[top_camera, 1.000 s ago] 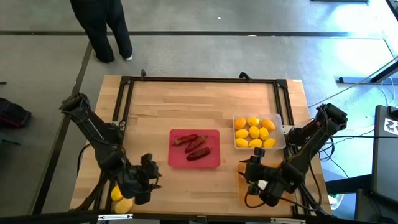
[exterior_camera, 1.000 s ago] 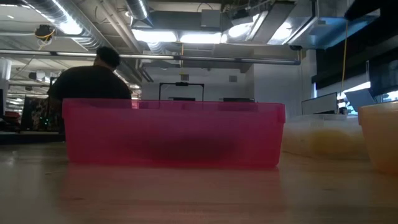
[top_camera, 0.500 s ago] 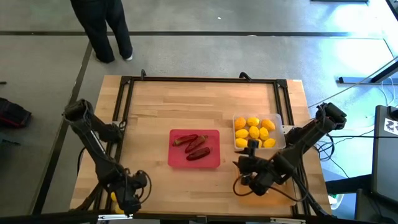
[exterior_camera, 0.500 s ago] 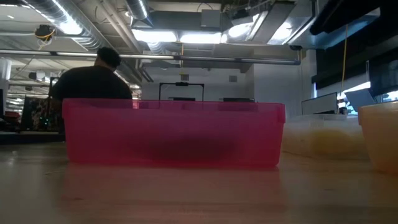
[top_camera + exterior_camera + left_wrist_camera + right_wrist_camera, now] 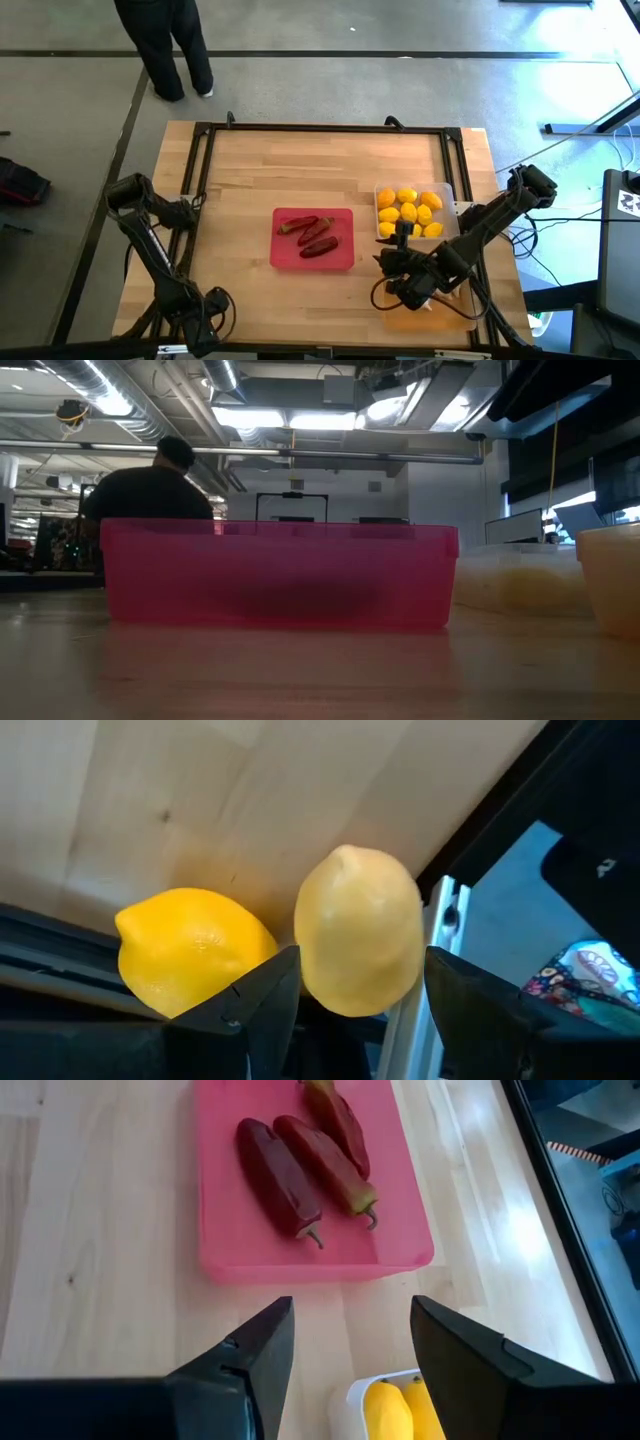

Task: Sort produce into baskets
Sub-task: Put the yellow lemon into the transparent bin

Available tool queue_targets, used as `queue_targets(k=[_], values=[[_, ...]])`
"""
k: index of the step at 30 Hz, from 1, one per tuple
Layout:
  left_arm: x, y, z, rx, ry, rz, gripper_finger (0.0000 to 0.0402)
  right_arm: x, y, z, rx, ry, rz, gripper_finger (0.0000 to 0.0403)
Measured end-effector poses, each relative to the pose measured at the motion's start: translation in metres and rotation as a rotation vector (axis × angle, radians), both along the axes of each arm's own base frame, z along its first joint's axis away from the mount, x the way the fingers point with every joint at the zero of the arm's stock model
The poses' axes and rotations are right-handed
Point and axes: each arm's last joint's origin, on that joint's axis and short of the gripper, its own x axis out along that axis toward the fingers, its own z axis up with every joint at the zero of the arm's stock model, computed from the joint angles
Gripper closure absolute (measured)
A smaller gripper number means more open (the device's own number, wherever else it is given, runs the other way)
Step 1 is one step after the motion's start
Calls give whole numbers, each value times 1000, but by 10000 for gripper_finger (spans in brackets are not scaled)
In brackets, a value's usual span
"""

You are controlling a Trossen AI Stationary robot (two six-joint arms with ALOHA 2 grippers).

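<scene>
Two claws spread, nothing held.
High: peppers [image 5: 312, 238] lie slantwise in the red tray [image 5: 284, 256]; lemons [image 5: 408, 215] fill the clear tray [image 5: 452, 213]. Left wrist: left gripper [image 5: 358, 988] spread wide around a pale lemon [image 5: 359, 931], not gripping it; yellow lemon [image 5: 190, 950] beside. Right wrist: right gripper [image 5: 352, 1342] wide, empty, near the red tray.
</scene>
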Motion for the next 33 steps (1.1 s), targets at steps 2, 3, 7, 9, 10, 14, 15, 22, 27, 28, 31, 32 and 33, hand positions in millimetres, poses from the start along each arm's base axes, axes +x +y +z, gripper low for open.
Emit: queue_targets(k=[2,3,7,9,10,14,15,22,27,28,31,32,33], values=[[0,-1,-2,7,5,0,194,0,0,0,0,0,0,205],[0,-1,-4,9,6,2,194,0,0,0,0,0,0,205],[2,-4,-6,0,-5,-13,194,0,0,0,0,0,0,205],[3,-4,-8,8,-6,-20,194,0,0,0,0,0,0,205],[3,-4,-11,15,-4,-19,194,0,0,0,0,-1,0,205],[3,-7,-19,35,13,-24,194,0,0,0,1,-1,0,205],[4,-8,-21,36,17,-34,194,0,0,0,1,-1,0,205],[4,-10,-28,45,26,-64,193,0,0,0,1,-1,0,205],[4,-10,-28,46,27,-64,193,0,0,0,2,-1,0,205],[4,-10,-28,48,25,-64,193,0,0,0,2,-1,0,205],[5,-9,-29,56,17,-60,191,0,0,0,2,-1,0,205],[4,-9,-29,58,18,-57,188,0,0,0,2,-1,0,205],[4,-9,-29,59,17,-55,183,0,0,0,2,-1,0,205]])
